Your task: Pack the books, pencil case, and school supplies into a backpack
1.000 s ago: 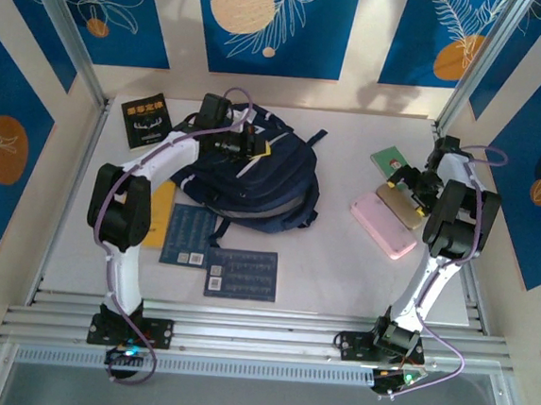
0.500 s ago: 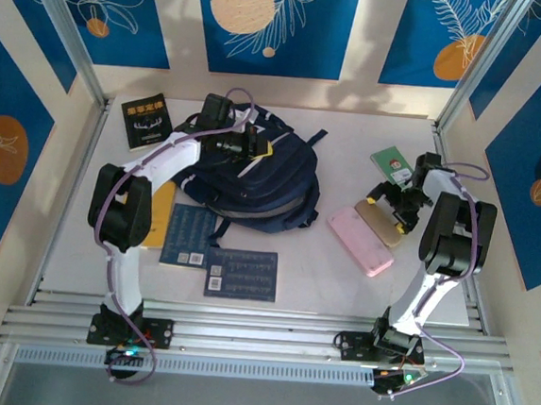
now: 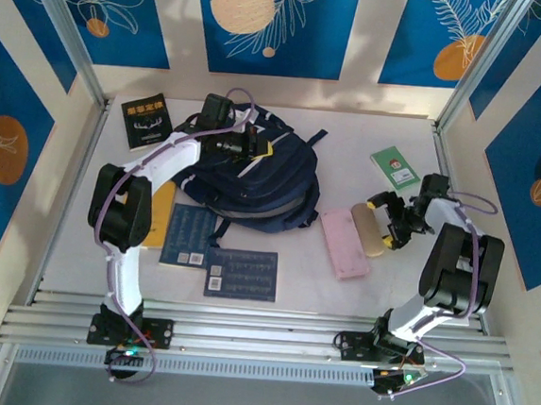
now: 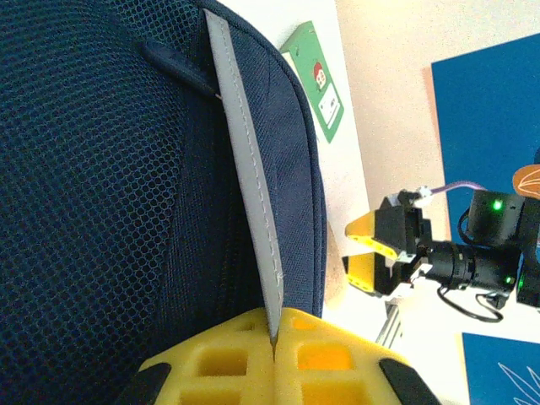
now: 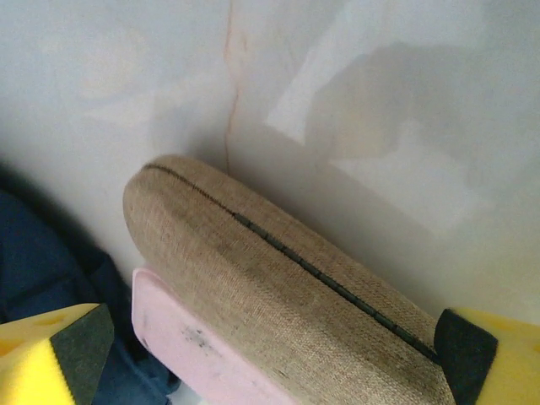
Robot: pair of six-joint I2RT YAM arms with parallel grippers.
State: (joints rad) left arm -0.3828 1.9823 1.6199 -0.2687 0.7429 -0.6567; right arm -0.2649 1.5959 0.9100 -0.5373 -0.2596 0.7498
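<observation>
Two touching: tan woven pouch (image 5: 278, 278), soft pink pencil case (image 5: 194, 354); my push may part them.
Right fingers (image 5: 51, 350): spread.
Left fingers (image 4: 261, 337): pinching navy fabric backpack (image 4: 101, 211).

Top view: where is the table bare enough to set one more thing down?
Bare: the far strip between the backpack and the green booklet; the near strip between the blue book and the right arm's base. Crowded: around the pink pencil case by the right tool.

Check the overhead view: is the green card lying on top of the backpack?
No, the green card lies flat on the bare table, off to the right of the backpack and apart from it.
</observation>
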